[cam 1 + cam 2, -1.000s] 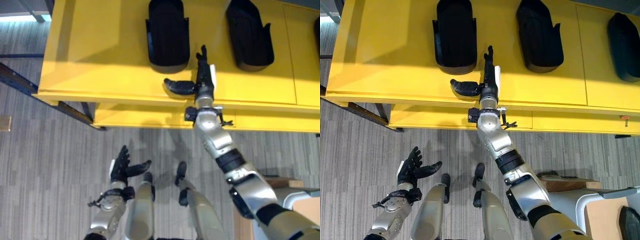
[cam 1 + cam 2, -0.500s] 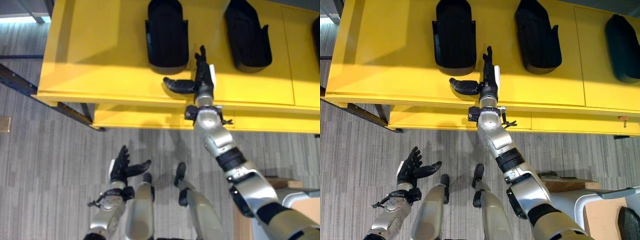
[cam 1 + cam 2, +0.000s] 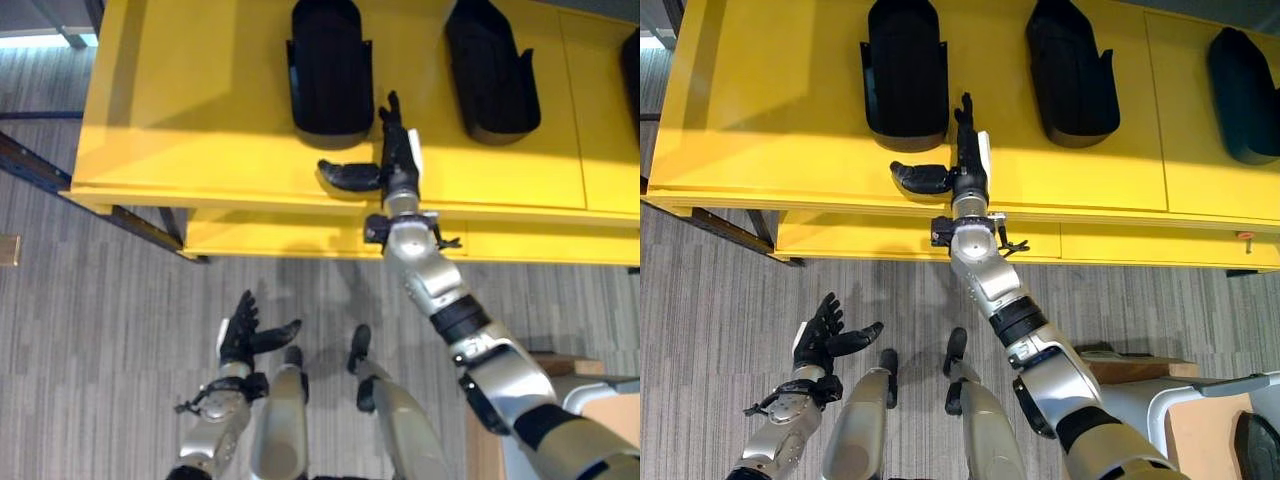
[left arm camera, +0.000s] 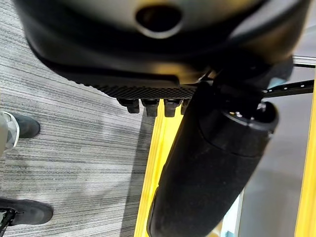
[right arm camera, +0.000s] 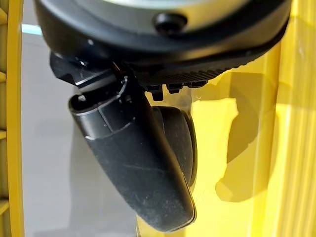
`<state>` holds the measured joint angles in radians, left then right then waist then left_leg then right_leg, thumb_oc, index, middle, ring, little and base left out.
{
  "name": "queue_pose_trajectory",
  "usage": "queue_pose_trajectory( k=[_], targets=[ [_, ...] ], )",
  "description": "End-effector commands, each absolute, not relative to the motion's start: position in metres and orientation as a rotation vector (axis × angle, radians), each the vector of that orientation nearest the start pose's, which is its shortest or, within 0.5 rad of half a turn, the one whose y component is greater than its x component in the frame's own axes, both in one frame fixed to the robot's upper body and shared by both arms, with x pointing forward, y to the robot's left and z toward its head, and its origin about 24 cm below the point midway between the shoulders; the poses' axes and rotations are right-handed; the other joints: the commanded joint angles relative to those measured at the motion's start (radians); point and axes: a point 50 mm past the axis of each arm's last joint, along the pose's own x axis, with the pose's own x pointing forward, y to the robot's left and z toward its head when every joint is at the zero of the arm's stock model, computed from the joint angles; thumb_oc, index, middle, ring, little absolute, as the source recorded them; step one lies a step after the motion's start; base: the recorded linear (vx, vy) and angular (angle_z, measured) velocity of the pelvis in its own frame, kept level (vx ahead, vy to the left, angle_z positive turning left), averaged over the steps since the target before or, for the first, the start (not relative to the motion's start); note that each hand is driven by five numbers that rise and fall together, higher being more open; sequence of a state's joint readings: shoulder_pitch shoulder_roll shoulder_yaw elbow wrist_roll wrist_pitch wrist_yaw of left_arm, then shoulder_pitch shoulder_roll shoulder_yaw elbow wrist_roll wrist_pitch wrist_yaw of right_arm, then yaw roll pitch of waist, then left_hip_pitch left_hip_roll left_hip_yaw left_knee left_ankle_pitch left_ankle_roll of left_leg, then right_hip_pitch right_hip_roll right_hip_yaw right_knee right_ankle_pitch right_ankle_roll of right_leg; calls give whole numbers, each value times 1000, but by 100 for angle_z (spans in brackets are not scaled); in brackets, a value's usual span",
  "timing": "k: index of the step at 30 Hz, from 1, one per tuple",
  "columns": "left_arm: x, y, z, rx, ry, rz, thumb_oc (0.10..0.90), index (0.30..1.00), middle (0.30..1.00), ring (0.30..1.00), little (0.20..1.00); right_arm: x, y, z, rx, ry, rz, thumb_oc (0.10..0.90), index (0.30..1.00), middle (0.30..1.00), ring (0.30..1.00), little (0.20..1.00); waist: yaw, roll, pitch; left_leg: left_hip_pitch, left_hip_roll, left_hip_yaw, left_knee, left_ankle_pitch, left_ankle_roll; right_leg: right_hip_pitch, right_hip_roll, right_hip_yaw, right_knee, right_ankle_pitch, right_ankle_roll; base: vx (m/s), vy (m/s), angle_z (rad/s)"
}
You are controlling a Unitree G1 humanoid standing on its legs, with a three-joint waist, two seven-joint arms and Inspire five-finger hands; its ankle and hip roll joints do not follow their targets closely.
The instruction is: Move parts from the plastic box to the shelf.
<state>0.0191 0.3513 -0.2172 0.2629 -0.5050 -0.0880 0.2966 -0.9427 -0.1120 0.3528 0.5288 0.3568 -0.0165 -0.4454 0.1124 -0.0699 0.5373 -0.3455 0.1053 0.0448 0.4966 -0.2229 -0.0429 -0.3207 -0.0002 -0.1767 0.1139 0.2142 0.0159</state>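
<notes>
Three black moulded parts (image 3: 331,68) (image 3: 490,70) (image 3: 1245,90) lie in a row on the top of the yellow shelf (image 3: 200,110). My right hand (image 3: 398,158) reaches over the shelf's front edge, between the first two parts and a little nearer than them. It is open: fingers straight and pointing away, thumb stretched out to the left, nothing in it. In the right wrist view its thumb (image 5: 133,163) stands before a dark rounded part (image 5: 177,136). High over the floor at the lower left, my left hand (image 3: 240,335) is open and holds nothing.
A lower yellow shelf level (image 3: 280,238) juts out under the top board. A dark blue frame post stands upright at the left. A brown cardboard box (image 3: 1200,430) stands at the lower right. Grey striped floor lies in front of the shelf.
My right hand has slid slightly to the left along the shelf's front edge, still open. The left hand has stayed where it was.
</notes>
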Motion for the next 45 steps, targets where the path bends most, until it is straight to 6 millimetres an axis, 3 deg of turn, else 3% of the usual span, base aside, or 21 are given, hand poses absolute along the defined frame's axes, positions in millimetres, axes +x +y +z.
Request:
queue_pose_trajectory(
  k=[1,24,30,36,37,45],
  targets=[
    [236,200,16,-114,104,170,900,1000,1000,1000,1000,361,-17,257,94,-531,208,900,1000,1000,1000,1000,47,58,-17,240,-32,82,-359,227,-62,19,-8,-36,61,-39,67,0,0,0],
    [233,202,16,-108,106,172,900,1000,1000,1000,1000,359,-10,255,88,-523,224,900,1000,1000,1000,1000,55,52,-17,252,-31,83,-373,227,-60,26,-9,-39,56,-37,64,0,0,0],
    [233,202,16,-112,108,177,900,1000,1000,1000,1000,359,-22,260,89,-559,165,900,1000,1000,1000,1000,47,52,-17,260,-30,85,-378,224,-59,29,-8,-38,55,-37,64,0,0,0],
    [233,201,16,-114,104,196,900,1000,1000,1000,1000,346,-41,280,42,-711,65,900,1000,1000,1000,1000,30,51,-17,264,-29,85,-384,222,-58,30,-8,-38,55,-41,65,0,0,0],
    [234,200,18,-110,97,201,900,1000,1000,1000,1000,336,-46,289,30,-789,42,900,1000,1000,1000,1000,24,50,-17,267,-29,86,-386,222,-58,29,-8,-38,56,-42,66,0,0,0],
    [233,199,19,-106,86,214,900,1000,1000,1000,1000,313,-47,284,-9,-886,73,900,1000,1000,1000,1000,4,45,-17,287,-27,88,-400,225,-55,37,-9,-35,54,-45,67,0,0,0]
  ],
)
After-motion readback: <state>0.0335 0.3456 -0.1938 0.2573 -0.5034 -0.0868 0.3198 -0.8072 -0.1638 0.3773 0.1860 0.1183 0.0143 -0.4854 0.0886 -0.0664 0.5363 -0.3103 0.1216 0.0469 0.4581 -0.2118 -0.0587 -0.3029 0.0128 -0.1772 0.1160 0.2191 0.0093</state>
